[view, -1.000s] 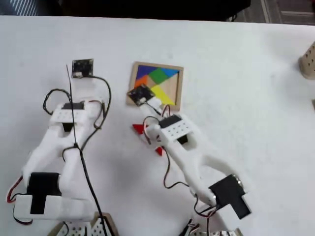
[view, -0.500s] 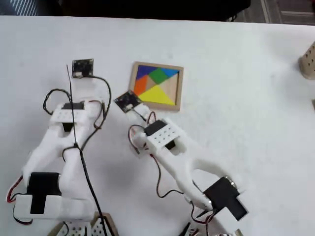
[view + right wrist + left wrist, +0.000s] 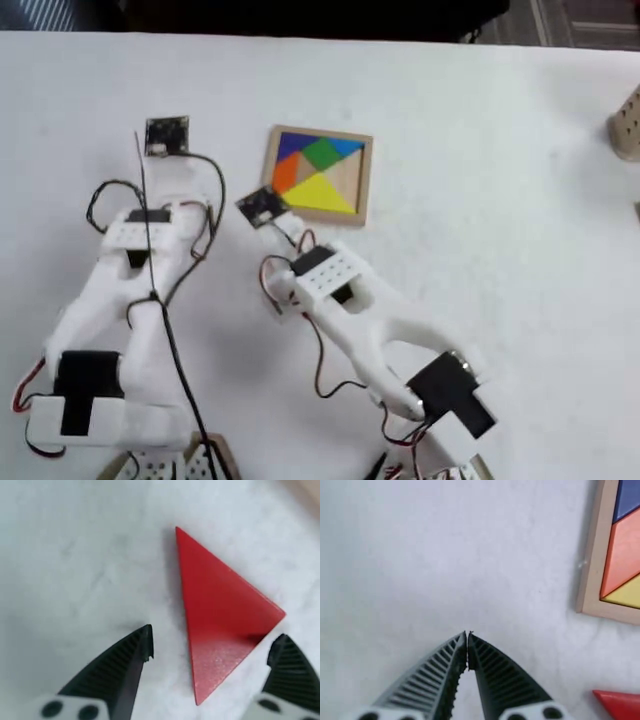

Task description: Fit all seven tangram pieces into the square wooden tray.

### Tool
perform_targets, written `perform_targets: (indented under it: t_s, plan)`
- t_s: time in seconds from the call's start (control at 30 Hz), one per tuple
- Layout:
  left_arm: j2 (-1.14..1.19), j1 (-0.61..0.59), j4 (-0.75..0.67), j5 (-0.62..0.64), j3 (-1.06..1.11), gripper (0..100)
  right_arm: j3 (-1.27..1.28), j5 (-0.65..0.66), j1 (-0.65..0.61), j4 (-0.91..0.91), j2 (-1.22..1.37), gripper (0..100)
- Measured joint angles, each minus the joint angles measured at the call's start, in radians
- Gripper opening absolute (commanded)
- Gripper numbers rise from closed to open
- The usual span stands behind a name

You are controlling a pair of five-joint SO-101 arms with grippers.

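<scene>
The square wooden tray (image 3: 365,180) lies at the table's middle back, with blue, green, orange and yellow pieces in it and bare wood on its right part. My right arm (image 3: 330,280) hangs just in front of the tray's near left corner. Its gripper (image 3: 212,652) is open, fingers (image 3: 132,655) on either side of a red triangle (image 3: 220,610) lying flat on the white table. My left gripper (image 3: 467,636) is shut and empty over bare table left of the tray's frame (image 3: 592,555). A red piece's corner (image 3: 620,702) shows beside it.
The left arm (image 3: 140,240) stands left of the tray, trailing black cables (image 3: 165,320). A perforated wooden object (image 3: 625,125) sits at the right edge. The table's right half is open white surface.
My right arm has swung back from the tray's near left corner toward the front left, and now covers the red pieces that showed on the table. The left arm has kept still.
</scene>
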Motion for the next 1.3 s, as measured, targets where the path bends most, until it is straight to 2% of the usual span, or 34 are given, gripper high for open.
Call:
perform_targets:
  t_s: [0.23, 0.57, 0.8, 0.9, 1.17, 1.3]
  plan:
    - [0.000, 0.000, 0.000, 0.000, 0.000, 2, -0.064, 0.014, 0.041, 0.008, 0.064, 35.5]
    - [0.000, 0.000, 0.000, 0.000, 0.000, 2, -0.233, 0.043, 0.044, 0.158, 0.190, 35.4]
    - [0.000, 0.000, 0.000, 0.000, 0.000, 2, -0.241, 0.043, 0.044, 0.176, 0.193, 20.3]
    - [0.000, 0.000, 0.000, 0.000, 0.000, 2, -0.242, 0.043, 0.046, 0.181, 0.193, 17.2]
    - [0.000, 0.000, 0.000, 0.000, 0.000, 2, -0.244, 0.043, 0.048, 0.184, 0.192, 17.9]
    - [0.000, 0.000, 0.000, 0.000, 0.000, 2, -0.252, 0.043, 0.048, 0.187, 0.192, 28.9]
